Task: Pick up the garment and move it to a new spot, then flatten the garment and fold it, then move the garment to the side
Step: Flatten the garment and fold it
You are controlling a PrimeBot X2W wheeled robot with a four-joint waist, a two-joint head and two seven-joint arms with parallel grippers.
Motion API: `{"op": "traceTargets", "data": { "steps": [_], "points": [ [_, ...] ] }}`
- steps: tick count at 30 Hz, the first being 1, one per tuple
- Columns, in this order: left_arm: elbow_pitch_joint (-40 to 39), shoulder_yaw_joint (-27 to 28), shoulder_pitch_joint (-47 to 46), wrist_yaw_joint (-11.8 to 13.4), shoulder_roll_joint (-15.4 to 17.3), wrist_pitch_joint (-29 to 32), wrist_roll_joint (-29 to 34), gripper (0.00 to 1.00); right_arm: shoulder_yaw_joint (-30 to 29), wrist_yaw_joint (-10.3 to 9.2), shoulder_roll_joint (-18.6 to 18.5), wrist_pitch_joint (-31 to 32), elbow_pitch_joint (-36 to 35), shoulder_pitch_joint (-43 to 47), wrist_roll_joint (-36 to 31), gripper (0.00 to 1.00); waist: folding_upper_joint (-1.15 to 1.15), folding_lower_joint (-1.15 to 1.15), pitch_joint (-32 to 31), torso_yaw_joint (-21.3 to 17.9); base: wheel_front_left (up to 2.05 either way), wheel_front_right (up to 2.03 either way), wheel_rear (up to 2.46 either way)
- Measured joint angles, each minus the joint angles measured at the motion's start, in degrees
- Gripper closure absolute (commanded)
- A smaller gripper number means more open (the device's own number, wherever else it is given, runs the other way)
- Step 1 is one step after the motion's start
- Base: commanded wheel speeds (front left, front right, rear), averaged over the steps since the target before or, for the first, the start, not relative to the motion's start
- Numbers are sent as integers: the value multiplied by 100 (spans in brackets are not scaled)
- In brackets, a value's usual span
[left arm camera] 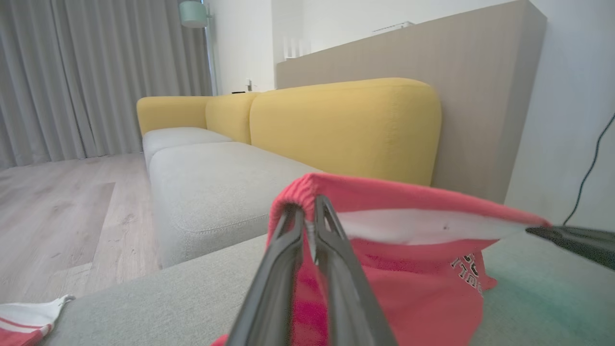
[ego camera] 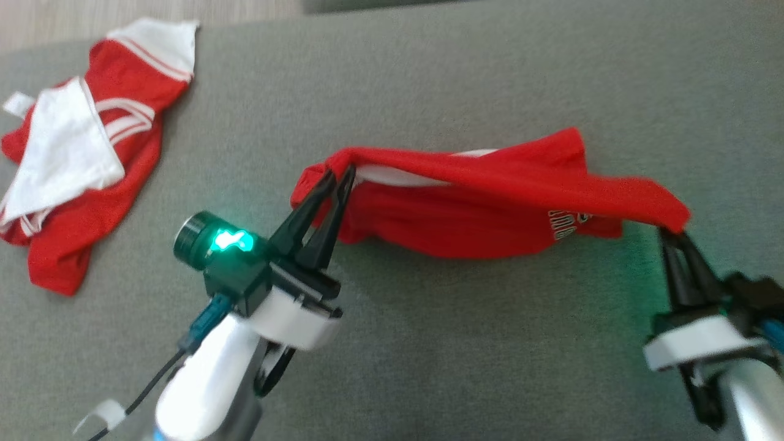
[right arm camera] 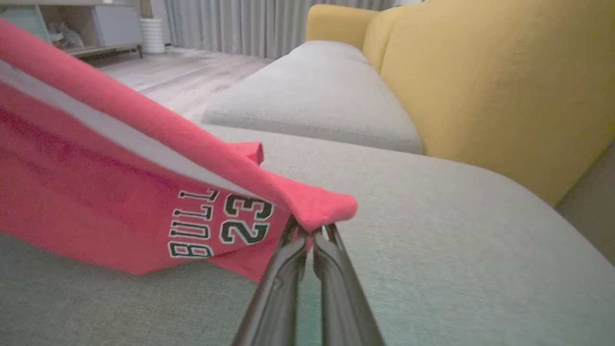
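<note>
Hanging stretched between the two grippers, the red garment (ego camera: 465, 214) is held by the two ends of its upper edge above a grey seat cushion (ego camera: 490, 355), and its lower part droops toward the fabric. A white band runs along the inside of the raised edge, and a black-and-white print reading "BULL" and "23" sits near the garment's right end, sideways in the right wrist view.

At the garment's left end, the left gripper (ego camera: 339, 174) has its two dark fingers pressed together on a bunched red fold; the left wrist view shows the cloth wrapped over the tips. At the garment's right end, the right gripper (ego camera: 670, 231) is clamped tight on the corner, with the red cloth draped over its fingertips in the right wrist view. A green light (ego camera: 231, 240) glows on the left wrist just below the garment's left end.

Well to the left of the garment, on the same cushion, a second red-and-white garment (ego camera: 79, 159) lies crumpled. Beyond the garment stand a yellow sofa backrest (left arm camera: 346, 125) and further grey seats. Left of those are a pale wood floor (left arm camera: 57, 202) and grey curtains (left arm camera: 96, 72).
</note>
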Motion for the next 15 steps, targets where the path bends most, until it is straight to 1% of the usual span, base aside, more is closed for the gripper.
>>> {"op": "traceTargets", "data": {
  "steps": [3, 5, 9, 10, 12, 15],
  "points": [
    [-200, -167, 116, 0, 274, 0, -11, 87, -124, 0, -156, 30, -637, 389, 374, 100, 0, 0, -238, -66, 0, 0, 0],
    [-382, -318, 137, 0, 446, 0, -129, 86, -213, 0, -252, 198, -1162, 530, 721, 100, 0, -1, -392, -120, 0, 0, 0],
    [-731, -578, -67, 0, 862, -1, -417, 84, -399, 0, -397, 746, -2369, 582, 1236, 100, 0, -1, -607, -268, 0, 0, 0],
    [-802, -733, -416, 0, 1079, 16, -582, 83, -470, 0, -497, 1009, -2724, 503, 1406, 100, 0, -1, -642, -367, 0, 0, 0],
    [-817, -939, -949, 0, 1274, 118, -641, 83, -488, 0, -702, 1201, -2792, 207, 1418, 100, 0, -1, -630, -455, 0, 0, 0],
    [-705, -1160, -1896, 0, 1312, 280, -1103, 84, -412, 0, -934, 1376, -2594, -637, 1639, 100, 0, 0, -504, -535, 0, 0, 0]
  ]
}}
